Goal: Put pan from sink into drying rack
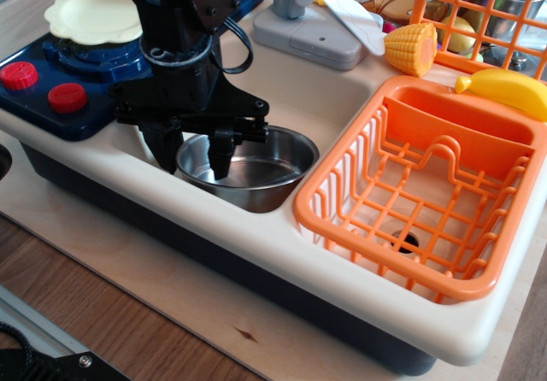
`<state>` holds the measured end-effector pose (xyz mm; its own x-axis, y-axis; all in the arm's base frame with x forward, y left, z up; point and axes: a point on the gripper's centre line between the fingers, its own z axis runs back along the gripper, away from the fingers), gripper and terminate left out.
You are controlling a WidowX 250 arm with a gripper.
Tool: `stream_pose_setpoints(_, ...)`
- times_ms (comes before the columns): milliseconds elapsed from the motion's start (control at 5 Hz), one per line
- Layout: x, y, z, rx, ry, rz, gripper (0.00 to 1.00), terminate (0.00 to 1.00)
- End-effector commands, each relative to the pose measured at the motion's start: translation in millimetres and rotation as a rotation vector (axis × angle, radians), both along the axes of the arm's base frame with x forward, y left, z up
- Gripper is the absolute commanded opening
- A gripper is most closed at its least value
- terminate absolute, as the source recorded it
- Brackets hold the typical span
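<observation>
The shiny steel pan [256, 163] sits in the cream sink [329, 99], against its front wall. Its handle does not show. My black gripper [194, 155] is down over the pan's left rim. One finger [165, 146] is outside the rim and the other finger [220, 153] is inside the bowl. The jaws stand apart with the rim between them. The orange drying rack [479, 146] lies to the right of the sink with nothing in it.
A blue stove [51, 82] with red knobs and a cream plate [90, 12] stands at the left. A grey faucet [299, 18] stands behind the sink. A corn cob [410, 48], a banana [508, 86] and an upright orange wire basket [479, 14] stand behind the rack.
</observation>
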<state>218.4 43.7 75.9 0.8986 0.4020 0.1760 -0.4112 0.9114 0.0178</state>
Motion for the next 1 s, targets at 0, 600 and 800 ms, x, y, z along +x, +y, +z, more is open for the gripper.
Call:
stream_pose_setpoints(0,7,-1,8,0.002,-0.012,-0.007,0.0,0.0)
stream_pose_setpoints(600,29,9,42,0.035,0.071,-0.094,0.0,0.0)
stream_pose_setpoints(800,26,7,65,0.091,0.07,-0.097,0.0,0.0)
